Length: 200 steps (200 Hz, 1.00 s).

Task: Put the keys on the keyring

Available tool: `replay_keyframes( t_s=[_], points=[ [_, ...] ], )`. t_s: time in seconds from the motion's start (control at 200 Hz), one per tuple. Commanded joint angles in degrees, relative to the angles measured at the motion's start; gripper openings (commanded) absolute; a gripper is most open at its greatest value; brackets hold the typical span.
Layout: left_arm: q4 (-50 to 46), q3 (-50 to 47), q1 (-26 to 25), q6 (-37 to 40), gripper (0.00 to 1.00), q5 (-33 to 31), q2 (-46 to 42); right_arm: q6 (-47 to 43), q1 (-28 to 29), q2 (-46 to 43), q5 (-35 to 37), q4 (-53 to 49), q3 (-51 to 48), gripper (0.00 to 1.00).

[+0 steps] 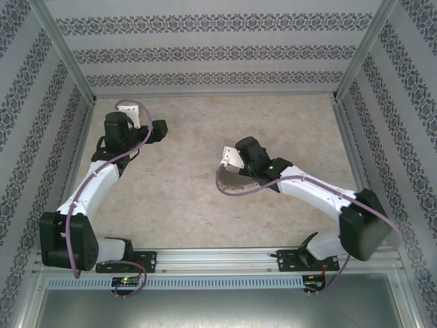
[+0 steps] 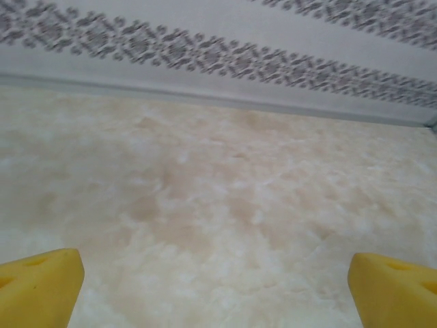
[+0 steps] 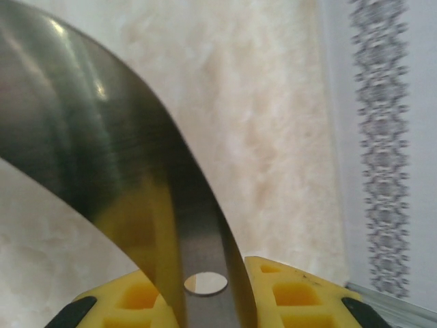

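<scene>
Right wrist: right jaws tight on the keyring [image 3: 102, 150]; left wrist: left jaws wide apart.

keyring [image 3: 102, 137] silvery curved metal band, pinched in right gripper [image 3: 205, 281]

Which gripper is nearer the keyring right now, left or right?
Right. The right gripper is shut on the keyring, pinching its metal band. The left gripper stands open over bare table, well off to the keyring's left.
</scene>
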Motion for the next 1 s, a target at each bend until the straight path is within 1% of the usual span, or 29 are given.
replay_keyframes(
  t_s=[0.0,0.245,0.31,0.405,0.53,0.625,0.749,0.924,0.994],
  points=[
    [-2.0,-1.5,0.8,-0.3,1.0,-5.2,-3.1,0.4,-2.0,4.8,-4.6,-0.1,3.2,0.14],
    [-2.4,-4.9,1.5,1.6,1.0,-11.2,-4.4,-1.6,-6.1,18.0,-6.6,3.9,10.5,0.16],
    [-3.2,-5.0,1.5,2.9,1.0,-11.7,-4.2,-1.6,-6.9,21.6,-6.6,4.9,13.0,0.17],
    [-2.8,-5.5,1.6,3.3,1.0,-12.5,-4.3,-0.1,-7.8,26.0,-5.6,6.1,16.7,0.16],
    [-2.5,-5.9,1.6,2.9,1.0,-12.6,-5.0,2.4,-7.7,25.8,-5.3,7.2,19.3,0.15],
    [-2.4,-6.6,1.6,2.9,1.0,-13.1,-5.2,3.1,-8.0,25.4,-5.3,6.0,20.3,0.2],
    [-0.4,-8.6,1.7,1.9,1.0,-13.5,-5.1,5.1,-9.5,28.2,-5.2,4.8,21.2,0.25],
    [3.8,-11.3,1.7,0.6,1.0,-13.5,-4.0,9.7,-11.0,33.1,-3.9,6.1,24.1,0.25],
    [4.1,-11.4,1.8,0.4,1.0,-13.4,-3.1,11.0,-11.0,34.5,-3.7,6.2,25.7,0.32]
  ],
)
